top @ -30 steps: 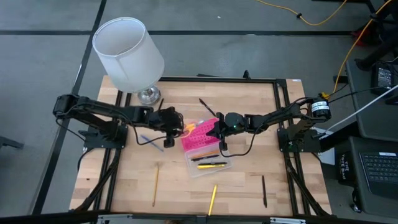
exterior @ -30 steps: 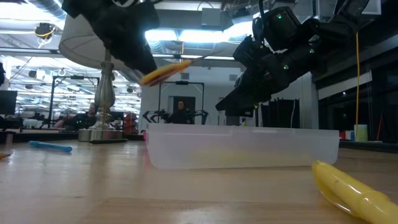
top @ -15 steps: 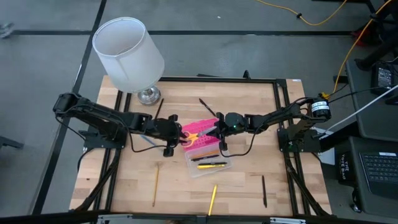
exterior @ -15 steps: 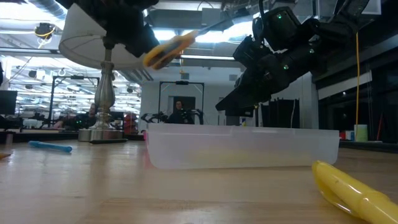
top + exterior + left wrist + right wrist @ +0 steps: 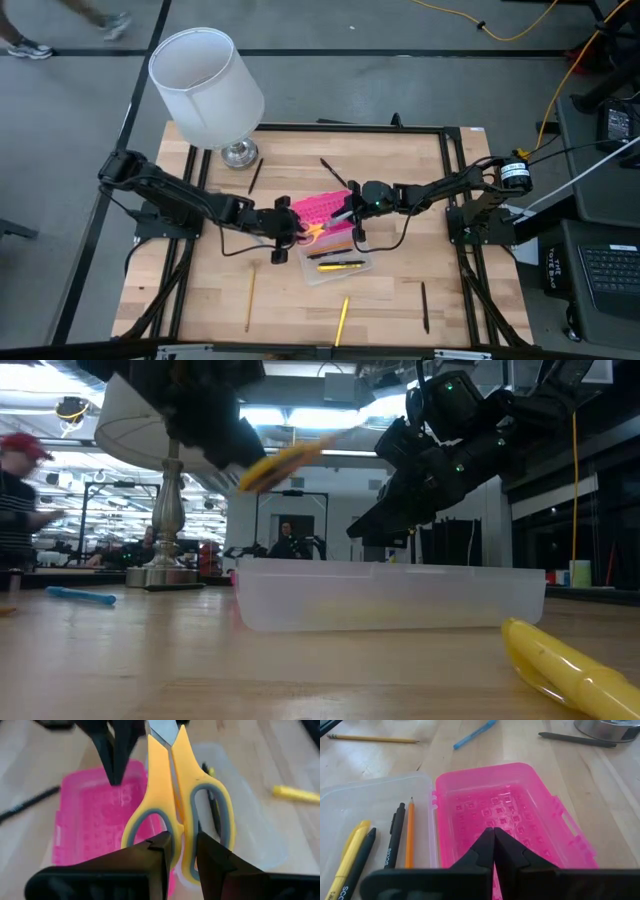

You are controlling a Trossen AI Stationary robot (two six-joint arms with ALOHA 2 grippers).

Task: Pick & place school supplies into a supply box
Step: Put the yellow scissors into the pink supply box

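The supply box lies open at mid-table, its pink lid [image 5: 325, 212] flat beside the clear base [image 5: 338, 264]. The base holds a yellow marker [image 5: 347, 852], black pens and an orange pencil [image 5: 410, 832]. My left gripper [image 5: 182, 852] is shut on the yellow-handled scissors [image 5: 316, 227], which hang in the air over the lid's near left part; the blades point toward the right arm. My right gripper [image 5: 494, 834] is shut, with its tips above the lid. My left gripper pinches the scissors' handles where the two yellow loops meet [image 5: 181, 845], one finger [image 5: 161, 851] at each loop. It comes from the table's left, slanting down, along the scissors. The scissors are lifted clear, blades closed and pointing away from the gripper. My right gripper holds its shut fingertips [image 5: 487, 845] above the inner face of the pink lid [image 5: 495, 820], near its middle. It comes from the table's right, slanting down. The lid lies flat and open on the table.
A white-shaded lamp [image 5: 205, 85] stands at the far left with its metal foot [image 5: 238, 152] on the table. Loose on the table lie black pens [image 5: 256, 175] [image 5: 424, 307], a pencil [image 5: 250, 297], a yellow marker [image 5: 342, 320] and a blue pen [image 5: 80, 596].
My left gripper has carried the scissors toward the table's right and near edges and a little down, from the pink lid's left edge to over its near left part. The scissors stay lifted clear, blades toward the right arm.
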